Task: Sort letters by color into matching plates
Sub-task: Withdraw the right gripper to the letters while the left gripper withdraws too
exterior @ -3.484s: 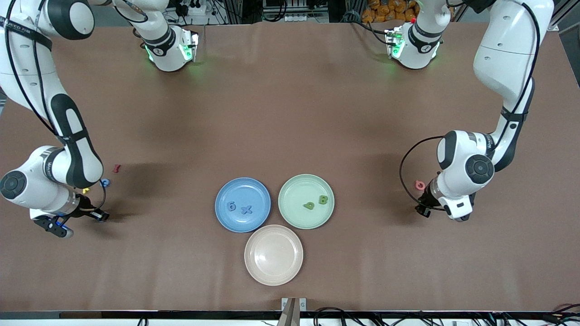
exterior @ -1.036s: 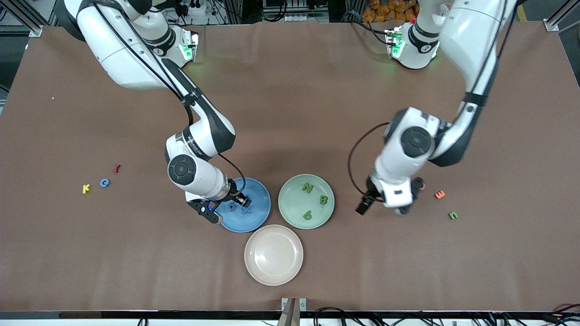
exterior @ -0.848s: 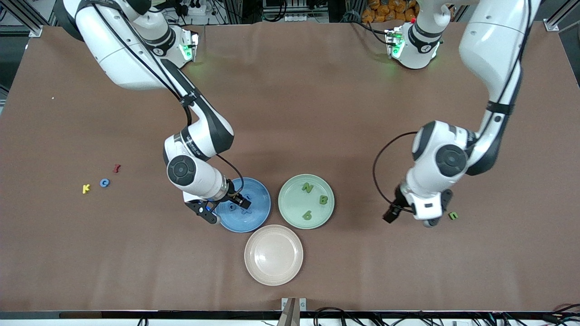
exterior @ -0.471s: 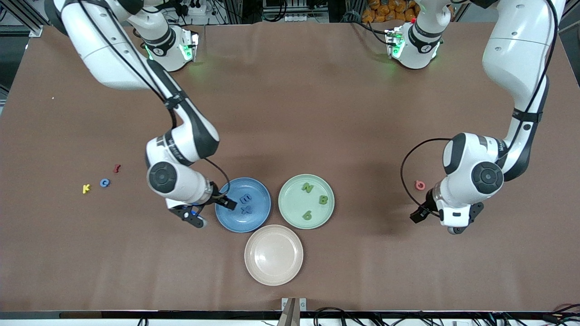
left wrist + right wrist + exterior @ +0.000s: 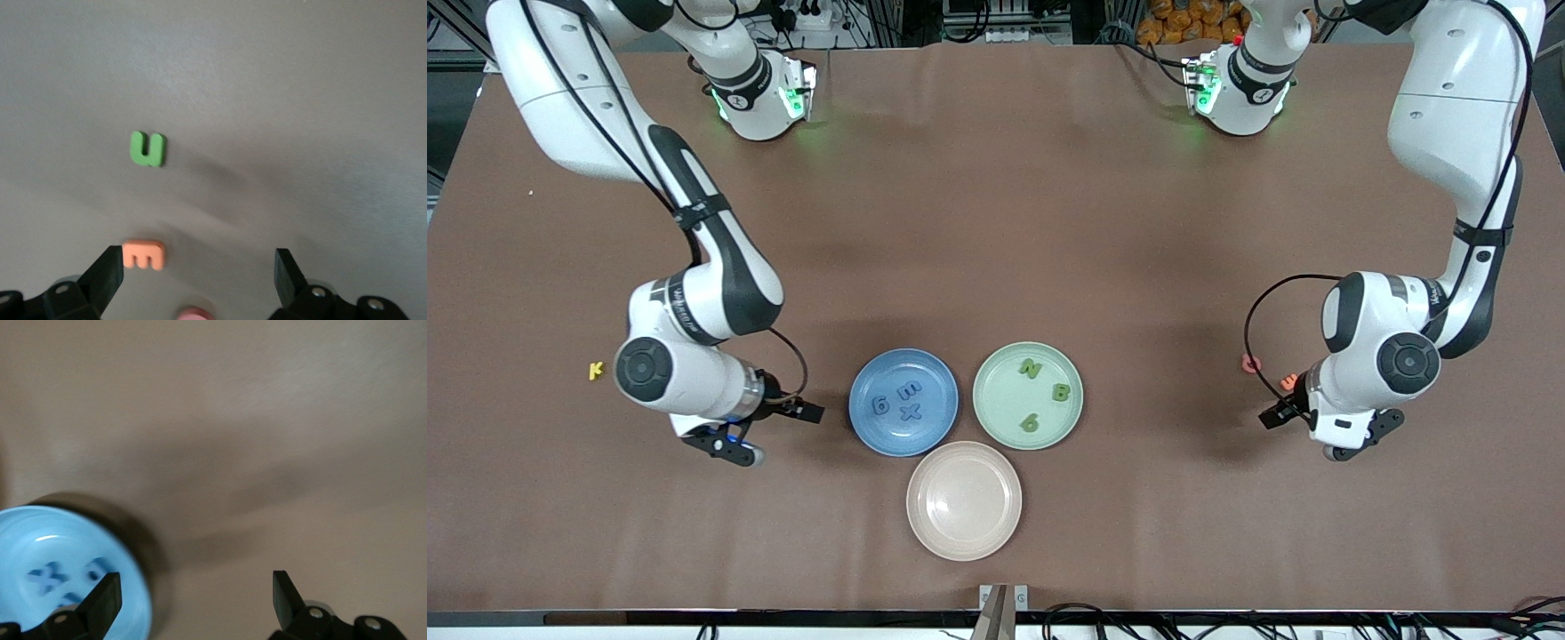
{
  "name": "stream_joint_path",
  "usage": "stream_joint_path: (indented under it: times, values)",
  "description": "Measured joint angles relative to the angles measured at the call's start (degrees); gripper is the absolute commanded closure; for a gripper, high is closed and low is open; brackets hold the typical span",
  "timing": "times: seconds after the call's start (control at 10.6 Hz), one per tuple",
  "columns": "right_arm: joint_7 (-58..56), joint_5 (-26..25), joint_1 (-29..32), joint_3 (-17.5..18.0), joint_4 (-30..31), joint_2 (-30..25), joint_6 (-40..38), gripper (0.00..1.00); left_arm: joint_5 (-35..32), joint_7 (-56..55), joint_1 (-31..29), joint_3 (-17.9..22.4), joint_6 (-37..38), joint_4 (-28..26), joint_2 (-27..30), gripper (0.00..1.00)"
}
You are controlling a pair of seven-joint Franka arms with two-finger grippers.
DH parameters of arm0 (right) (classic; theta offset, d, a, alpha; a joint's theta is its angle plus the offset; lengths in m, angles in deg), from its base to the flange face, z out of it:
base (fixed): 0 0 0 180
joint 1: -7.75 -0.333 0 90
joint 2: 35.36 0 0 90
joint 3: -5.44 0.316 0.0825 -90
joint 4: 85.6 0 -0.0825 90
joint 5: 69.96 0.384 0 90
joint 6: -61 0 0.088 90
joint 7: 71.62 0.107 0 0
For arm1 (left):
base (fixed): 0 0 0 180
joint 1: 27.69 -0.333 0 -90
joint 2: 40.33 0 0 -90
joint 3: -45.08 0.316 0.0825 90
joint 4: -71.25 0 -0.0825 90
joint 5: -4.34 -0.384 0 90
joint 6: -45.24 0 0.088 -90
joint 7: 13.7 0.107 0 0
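Brown paper covers the desk (image 5: 996, 222), and three plates sit together near the front camera. The blue plate (image 5: 903, 402) lies toward the right arm's end and carries three blue letters: a 6 (image 5: 881, 406), an E-shaped one (image 5: 910, 390) and an X (image 5: 910, 412). Just beside it, toward the left arm's end, the pale green plate (image 5: 1028, 396) holds three green letters: an N (image 5: 1031, 368), a B (image 5: 1061, 392) and a 6 (image 5: 1031, 422). The beige plate (image 5: 964, 500) sits nearer the camera than both, touching or nearly touching them.

The right gripper (image 5: 740, 437) hangs over bare desk beside the blue plate, toward the right arm's end; its fingers (image 5: 103, 603) stand wide with nothing between them, and the right wrist view shows the blue plate's rim off to one side. A yellow K (image 5: 596, 370) lies on the desk near that arm's elbow.

The left gripper (image 5: 1347, 437) hangs over the desk toward the left arm's end, well apart from the plates, its fingers (image 5: 107, 279) spread wide and holding nothing. In the left wrist view a green U-shaped letter (image 5: 147, 149) lies flat on the desk, with an orange E (image 5: 144, 254) near it and the edge of a pink letter (image 5: 192, 313) between the fingers. From the front, the orange letter and the pink one peek out beside the left arm's wrist.
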Motion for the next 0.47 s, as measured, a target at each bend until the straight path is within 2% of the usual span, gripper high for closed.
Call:
stream_joint_path:
  times: [0.28,0.47]
  values:
    - [-7.77,-0.04,3.22,-4.30,4.08,-3.07,-0.23,0.00,-0.01,4.20,-0.05,1.18,0.02,0.00,-0.11,0.00]
    - [-8.67,0.00,4.05,-8.31,5.64,-3.96,-0.18,0.00,-0.02,5.22,-0.31,2.25,-0.15,0.01,-0.35,0.00]
